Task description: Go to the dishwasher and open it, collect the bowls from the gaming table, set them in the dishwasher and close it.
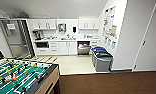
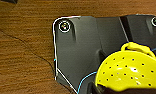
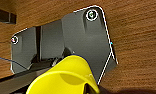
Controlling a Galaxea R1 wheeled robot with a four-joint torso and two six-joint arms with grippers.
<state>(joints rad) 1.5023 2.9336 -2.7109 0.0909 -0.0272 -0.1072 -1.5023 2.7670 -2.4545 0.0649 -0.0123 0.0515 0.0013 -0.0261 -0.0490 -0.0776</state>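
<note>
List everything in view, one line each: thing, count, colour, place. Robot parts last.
gaming table: one, green field, near left of the head view.
dishwasher: one, steel, standing open under the far counter.
fridge: one, steel, far left.
cabinets: white, above and below the counter.
bins: grey, against the right wall.
papers: on the right wall.
perforated bowl: one, yellow, at the left wrist.
plain bowl: one, yellow, at the right wrist.
floor: brown.
wrist plates: dark, robot's.
</note>
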